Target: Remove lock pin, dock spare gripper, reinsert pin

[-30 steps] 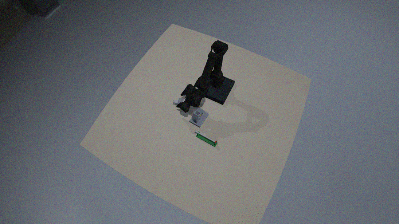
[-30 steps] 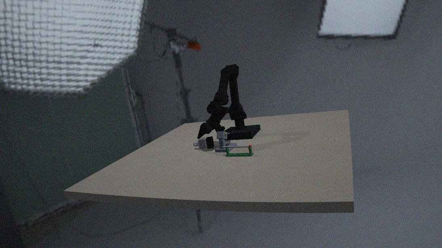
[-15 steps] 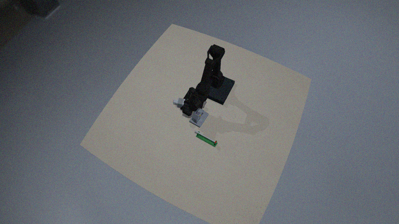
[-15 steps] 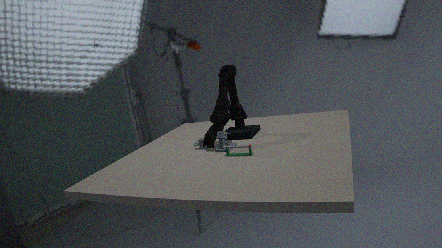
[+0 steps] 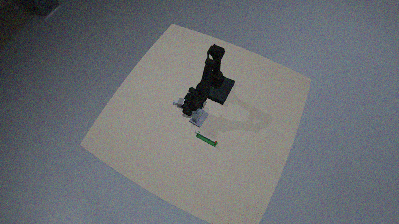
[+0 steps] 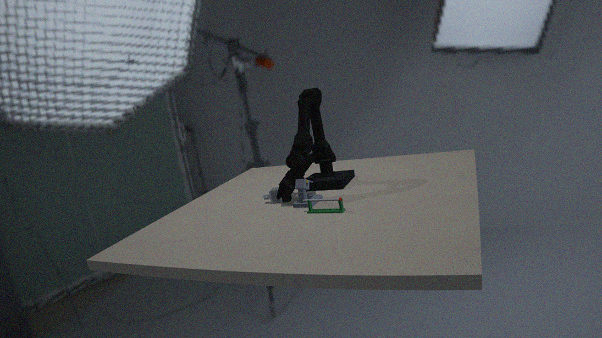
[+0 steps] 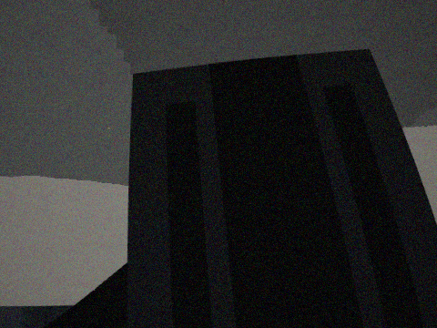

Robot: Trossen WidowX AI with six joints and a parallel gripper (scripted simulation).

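The spare gripper [image 5: 178,102] [image 6: 273,195] lies on the table, with its light grey end showing beside my fingers. Its dark body [image 7: 264,182] fills the middle of the wrist view. My gripper [image 5: 187,110] [image 6: 284,197] points down and is shut on the spare gripper's body; the fingertips are mostly hidden. The grey mount [image 5: 198,117] [image 6: 302,184] stands just beside my gripper, its socket raised on a post. The pin [image 5: 207,137] [image 6: 324,199], a thin grey rod with a red head [image 5: 215,141] [image 6: 340,198], rests across the green rack [image 5: 206,139] [image 6: 325,210], out of the socket.
The arm's dark base [image 5: 222,90] [image 6: 331,180] stands on the pale table [image 5: 151,142] [image 6: 231,243] behind the mount. The green rack is on the far side of the mount from the arm base. The mount is very close to my gripper.
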